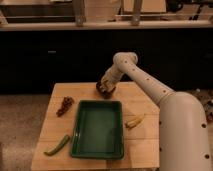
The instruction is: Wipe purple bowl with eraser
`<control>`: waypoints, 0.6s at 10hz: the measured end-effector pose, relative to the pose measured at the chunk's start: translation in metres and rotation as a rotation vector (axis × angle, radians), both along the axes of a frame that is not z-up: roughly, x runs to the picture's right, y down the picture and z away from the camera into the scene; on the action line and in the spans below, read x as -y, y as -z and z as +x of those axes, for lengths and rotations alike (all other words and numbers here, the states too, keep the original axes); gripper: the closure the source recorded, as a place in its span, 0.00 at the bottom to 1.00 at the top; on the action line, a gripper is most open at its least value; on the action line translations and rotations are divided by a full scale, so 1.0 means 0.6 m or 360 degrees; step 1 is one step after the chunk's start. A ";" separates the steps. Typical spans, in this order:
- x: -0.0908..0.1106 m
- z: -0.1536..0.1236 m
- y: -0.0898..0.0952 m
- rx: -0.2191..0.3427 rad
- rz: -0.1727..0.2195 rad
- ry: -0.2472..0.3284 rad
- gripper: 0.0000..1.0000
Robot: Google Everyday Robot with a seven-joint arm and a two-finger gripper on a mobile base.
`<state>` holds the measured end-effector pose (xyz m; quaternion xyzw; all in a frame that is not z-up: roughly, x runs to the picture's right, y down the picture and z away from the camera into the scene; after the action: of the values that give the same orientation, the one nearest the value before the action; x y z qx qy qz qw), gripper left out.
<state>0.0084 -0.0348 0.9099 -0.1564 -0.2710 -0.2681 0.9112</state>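
Dark cabinet fronts (55,55) are filling the background under a pale counter edge (45,25), and in front of them we are looking down on a wooden worktop (142,137) that is standing on a speckled floor (20,125). Our white arm (147,85) is reaching in from the right, bending at its elbow near the far edge and pointing its end effector (107,83) down at the worktop's back edge, near the middle. The purple bowl (103,90) is sitting right there – dark, small and round, just beyond the far rim of the green tray (97,132) – and the end effector is hanging over it, at or just inside its rim. The end effector is shut; whether it is just pressed together or pinching something thin, we cannot tell. The green tray is taking up the middle of the worktop. A reddish-brown lumpy cluster (65,105) is lying to its left near the far corner, a green pod-shaped piece (58,145) is lying slantwise by its near left corner, and a yellow curved piece (135,121) is resting just off its right side – all three apart from the bowl.
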 end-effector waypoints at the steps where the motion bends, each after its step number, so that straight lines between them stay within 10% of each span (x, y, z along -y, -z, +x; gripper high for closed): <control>1: 0.002 -0.005 -0.001 0.0011 0.0000 0.0005 1.00; 6: 0.004 -0.021 0.002 0.0067 -0.0003 0.0028 1.00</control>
<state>-0.0043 -0.0371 0.9085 -0.1540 -0.2890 -0.2789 0.9028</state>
